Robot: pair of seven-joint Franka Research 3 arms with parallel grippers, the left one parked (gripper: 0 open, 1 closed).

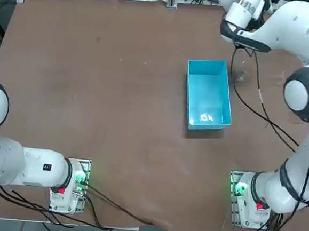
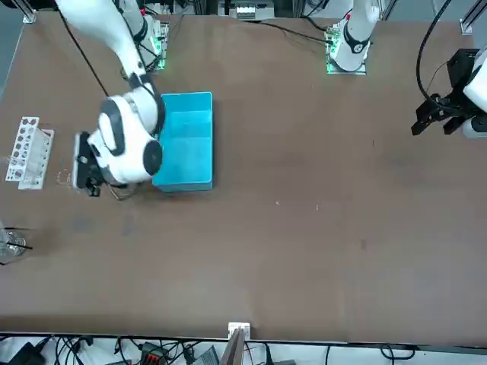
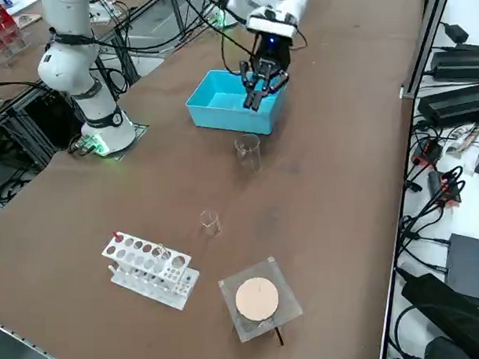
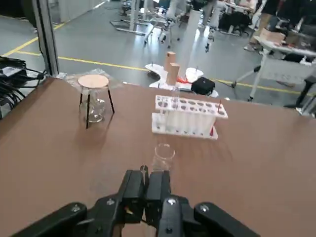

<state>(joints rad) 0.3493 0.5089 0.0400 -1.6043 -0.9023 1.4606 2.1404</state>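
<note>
Just beside the blue bin [image 3: 221, 117], on the side facing the glassware, the right gripper [image 3: 255, 102] is hovering over the table [image 3: 340, 144] with its fingers [image 4: 159, 185] pressing together, and nothing is showing between them. The nearest glass beaker [image 3: 249, 153] is standing upright close by, clear of the bin, while the test-tube rack [image 4: 187, 116] is sitting farther off.

1. Bright, even overhead light covers the table [image 1: 117, 118]; shadows are soft.
2. The right pincer [image 3: 256, 98], beside the blue bin [image 3: 221, 117], is evenly lit.
3. The hall floor [image 4: 123, 44] beyond gleams pale.
</note>
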